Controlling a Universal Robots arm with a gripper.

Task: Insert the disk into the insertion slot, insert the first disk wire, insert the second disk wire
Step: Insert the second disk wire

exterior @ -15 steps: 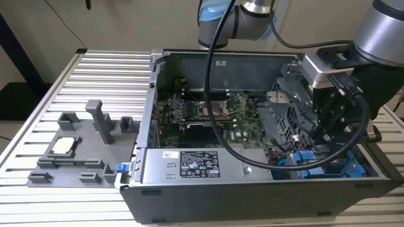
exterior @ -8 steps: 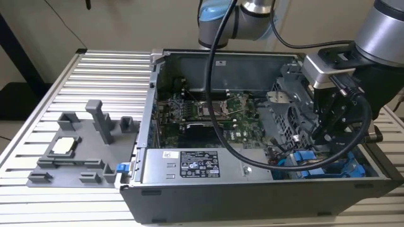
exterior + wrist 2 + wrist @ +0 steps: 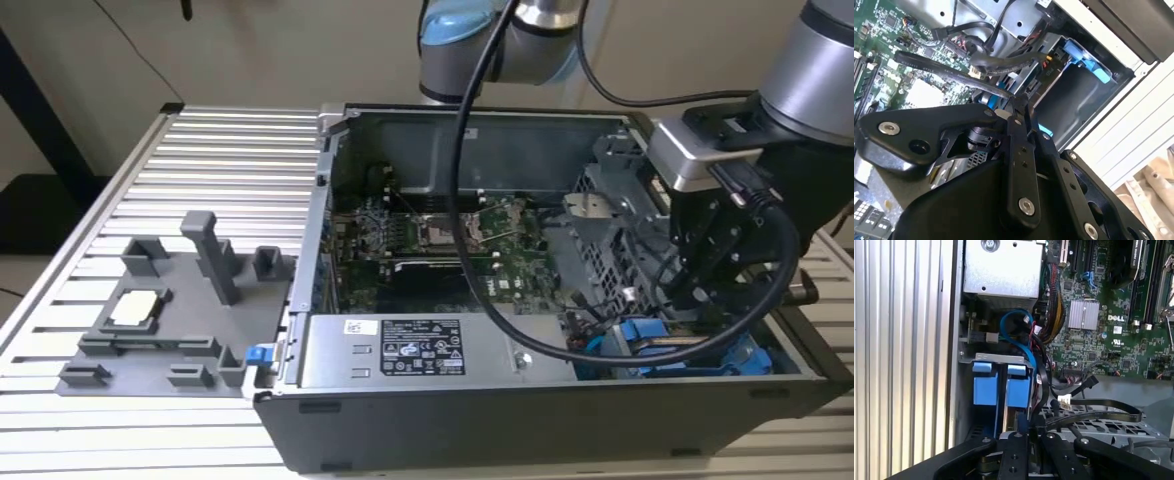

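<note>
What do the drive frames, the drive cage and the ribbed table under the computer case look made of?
The drive frames look like moulded plastic: bright, even blue with a dull sheen. The drive cage looks like bare sheet metal: grey, thin-walled, punched with holes. The table seems to be aluminium or similar metal: pale silver with straight parallel ribs, though a painted finish cannot be ruled out.
</note>
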